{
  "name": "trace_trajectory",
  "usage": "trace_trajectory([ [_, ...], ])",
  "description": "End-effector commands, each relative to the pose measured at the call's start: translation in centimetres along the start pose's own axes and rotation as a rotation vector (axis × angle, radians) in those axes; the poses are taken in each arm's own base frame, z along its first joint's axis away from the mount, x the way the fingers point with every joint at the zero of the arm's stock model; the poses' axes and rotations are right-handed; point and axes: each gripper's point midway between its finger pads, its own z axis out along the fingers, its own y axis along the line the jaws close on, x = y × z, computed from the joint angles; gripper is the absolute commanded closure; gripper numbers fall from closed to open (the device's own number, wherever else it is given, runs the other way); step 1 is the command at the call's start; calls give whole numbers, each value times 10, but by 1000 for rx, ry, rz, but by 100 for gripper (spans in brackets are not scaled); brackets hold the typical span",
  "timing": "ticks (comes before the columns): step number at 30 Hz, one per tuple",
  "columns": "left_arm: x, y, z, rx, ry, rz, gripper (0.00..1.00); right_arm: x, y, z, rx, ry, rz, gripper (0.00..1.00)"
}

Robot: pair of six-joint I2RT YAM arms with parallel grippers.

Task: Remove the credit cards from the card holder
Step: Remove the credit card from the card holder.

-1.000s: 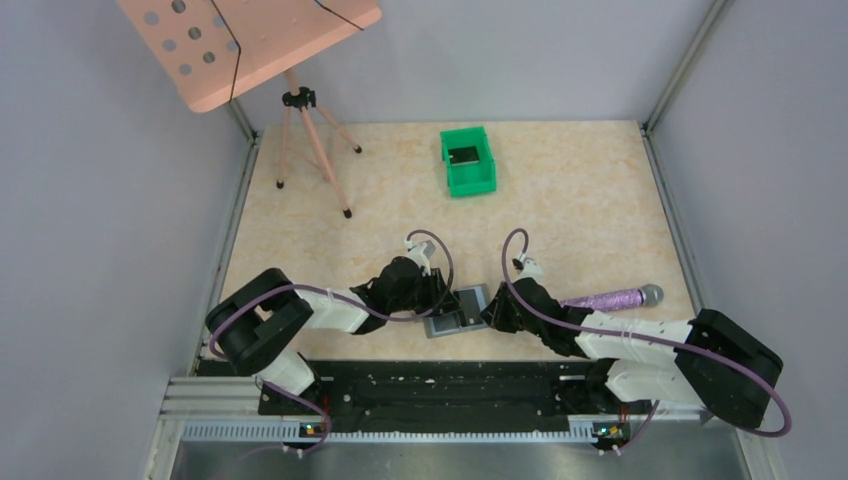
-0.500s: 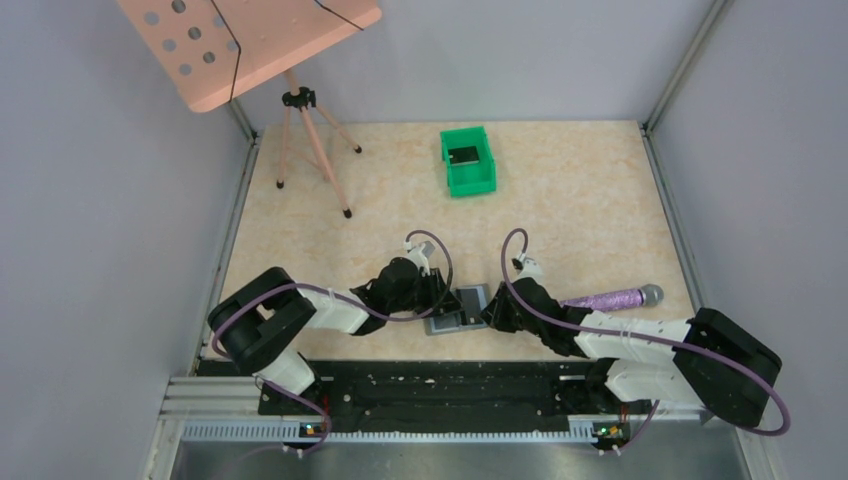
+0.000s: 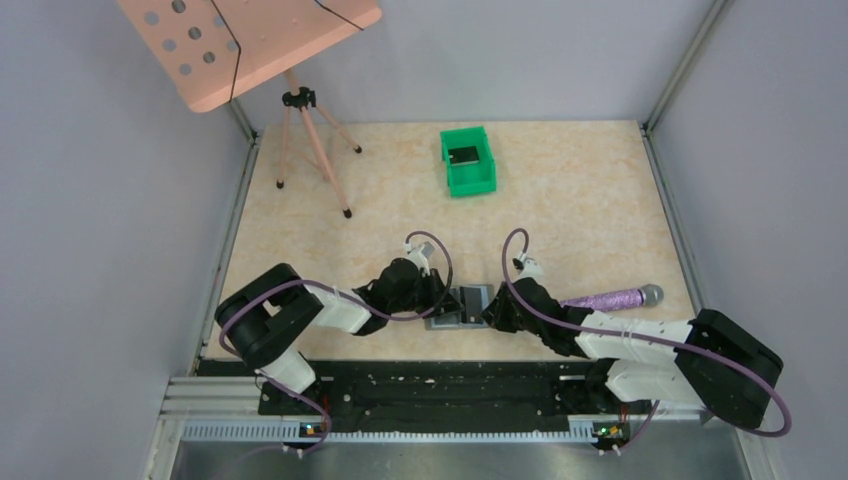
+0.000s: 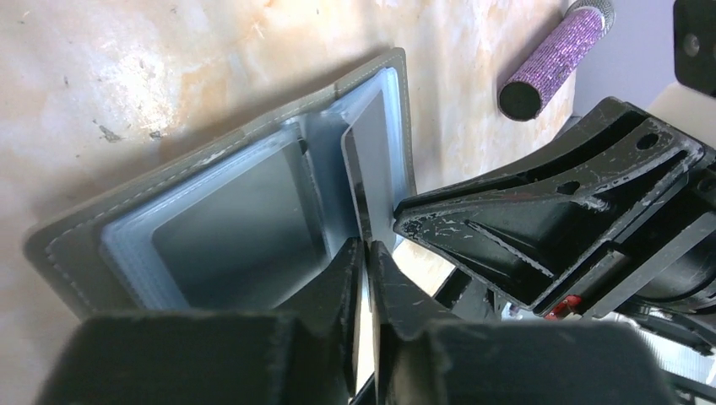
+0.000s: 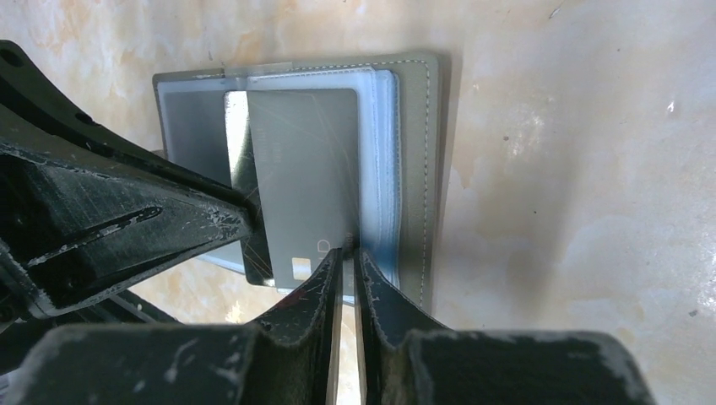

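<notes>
Near the purple cylinder (image 3: 606, 298), the card holder (image 5: 414, 126) lies unfolded between both claws; the left gripper (image 4: 366, 249), on the side away from the cylinder, pinches the edge of a grey card (image 5: 304, 169); the right gripper (image 5: 347, 251), cylinder-side, has its fingers almost touching at that card's corner.

White-black arms (image 3: 335, 312), purple cables (image 3: 515, 250), scuffed jaws

Grey card holder (image 3: 462, 308) with pale stitching and light blue inner sleeves, dark grey card (image 5: 304, 169), beige marbled worktop (image 3: 580, 200), bright green bin (image 3: 468, 160), glittery purple cylinder (image 3: 610, 298) with a silver tip, pale pink stand (image 3: 250, 40) dotted with round holes, black left pincer (image 4: 367, 253) and right pincer (image 5: 346, 253), purple cables (image 3: 507, 262).
</notes>
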Motion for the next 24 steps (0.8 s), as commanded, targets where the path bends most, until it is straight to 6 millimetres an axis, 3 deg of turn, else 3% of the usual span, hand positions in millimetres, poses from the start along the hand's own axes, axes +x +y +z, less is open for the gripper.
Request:
trace_trajectory([
  [1,-3,-22,-1,96,-5,3,93,-6,-2,-3,4,-24,11,91],
  [4,-3,-15,-2,68,-15,-14,100,-8,-7,-4,35,-31,1,92],
  [10,-6,7,-7,-51,-47,-12,100,-12,-9,-7,49,-46,5,92],
  [24,-16,18,-32,-137,-126,58,100,-11,-24,-7,96,-58,32,92],
])
